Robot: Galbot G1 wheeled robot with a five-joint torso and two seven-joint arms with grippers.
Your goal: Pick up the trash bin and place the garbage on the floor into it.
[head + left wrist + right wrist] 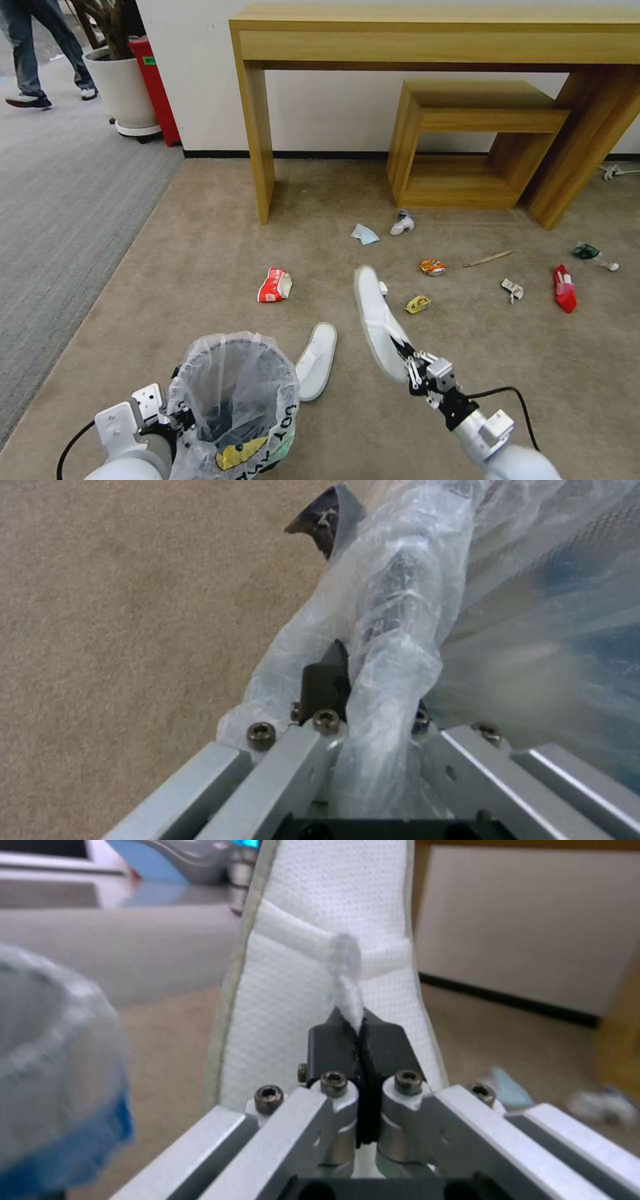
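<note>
Bin and slipper held above the floor (pixel 200 267).
Left gripper (pixel 363 680) pinches the trash bin (pixel 233 400) rim at 9 o'clock; right gripper (pixel 360 1032) clamps a white slipper (pixel 377 320); bag lettering partly cut off.

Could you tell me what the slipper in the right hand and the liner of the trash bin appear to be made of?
The slipper looks like white non-woven fabric: matte, with a fine dimpled weave. The right hand pinches a thin strip on it. The liner of the trash bin looks like thin translucent plastic film, crinkled and glossy where the left hand clamps the rim.
</note>
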